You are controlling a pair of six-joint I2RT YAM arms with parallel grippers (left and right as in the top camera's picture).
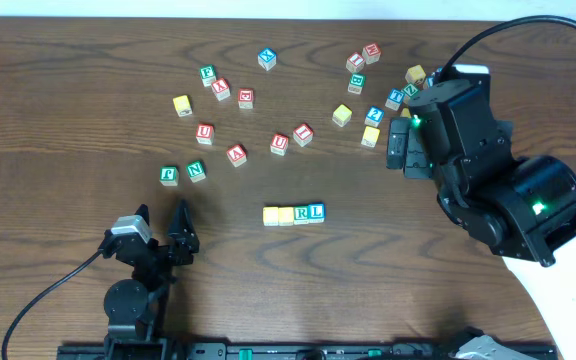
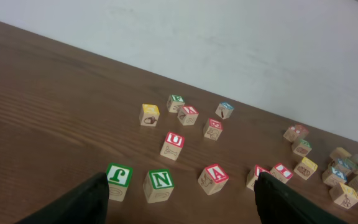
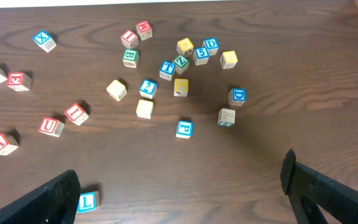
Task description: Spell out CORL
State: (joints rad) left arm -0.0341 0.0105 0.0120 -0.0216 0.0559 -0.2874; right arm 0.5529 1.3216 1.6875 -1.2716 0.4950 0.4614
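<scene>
Four cubes stand touching in a row at the table's front middle: two yellow-faced cubes (image 1: 271, 215) (image 1: 286, 215), the white cube with green R (image 1: 301, 213), and the white cube with blue L (image 1: 316, 211). The L cube also shows at the lower left of the right wrist view (image 3: 87, 201), beside the left finger. My left gripper (image 1: 161, 232) is open and empty, left of the row, facing the J and N cubes (image 2: 118, 177) (image 2: 160, 182). My right gripper (image 1: 398, 145) is open and empty, raised at the right, up and right of the row.
Many other letter cubes lie scattered across the back of the table: red-lettered ones (image 1: 236, 154) (image 1: 279, 144) in the middle, green J and N (image 1: 169, 175) at the left, a blue, green and yellow cluster (image 1: 373, 116) by the right arm. The wall shows behind.
</scene>
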